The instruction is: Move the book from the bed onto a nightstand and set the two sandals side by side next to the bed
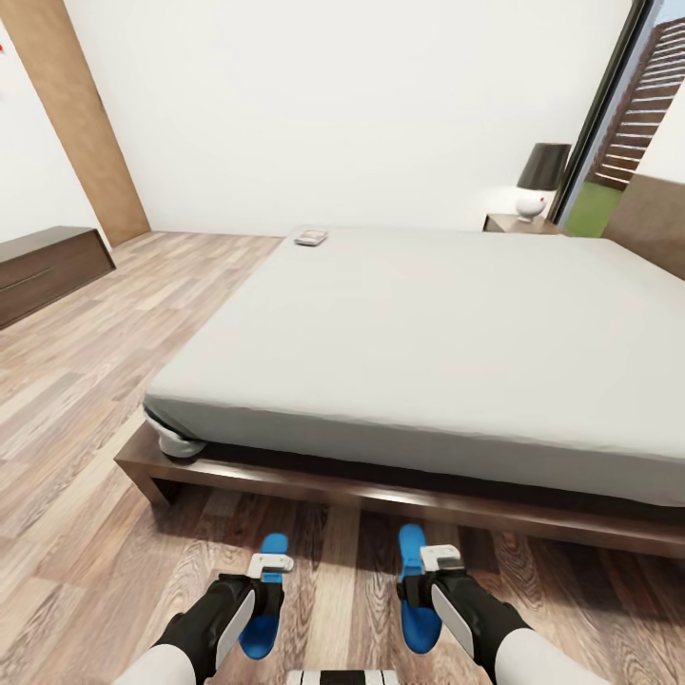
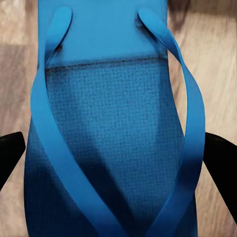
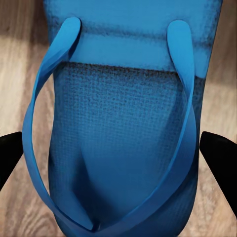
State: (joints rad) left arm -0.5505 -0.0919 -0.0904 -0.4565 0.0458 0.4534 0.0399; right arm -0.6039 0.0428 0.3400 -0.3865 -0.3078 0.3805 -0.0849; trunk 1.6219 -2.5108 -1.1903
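I have both arms lowered over the floor at the foot side of the bed (image 1: 409, 342), each one above a blue sandal. The left gripper (image 2: 118, 158) sits over the left sandal (image 2: 113, 148); in its wrist view the black fingers (image 2: 10, 153) stand on either side of the sole, wide apart, and I cannot tell whether they touch the rubber. The right gripper (image 3: 118, 158) is the same over the right sandal (image 3: 123, 138): black fingertips (image 3: 219, 153) at both edges, spread about as wide as the sole, contact unclear.

Both sandals are flip-flops with a finely pebbled, foam-like footbed and smooth, glossy straps that run down into a V. A smoother band crosses each sole near the strap ends. From the head camera they are seen against the wood-plank floor (image 1: 86, 400) near each other, roughly parallel, close to the bed's dark brown wooden frame (image 1: 285, 480).

The mattress is plain, matte, pale grey-white, with a rounded corner. The book (image 1: 311, 237) lies flat on its far corner, small and thin; its cover is too small for me to read. Beyond the bed a dark wooden nightstand (image 1: 504, 225) carries a lamp (image 1: 540, 181) with a dark shade and round white base. A long, low, dark cabinet (image 1: 43, 271) stands against the left wall, beside a brown wooden door (image 1: 81, 114).
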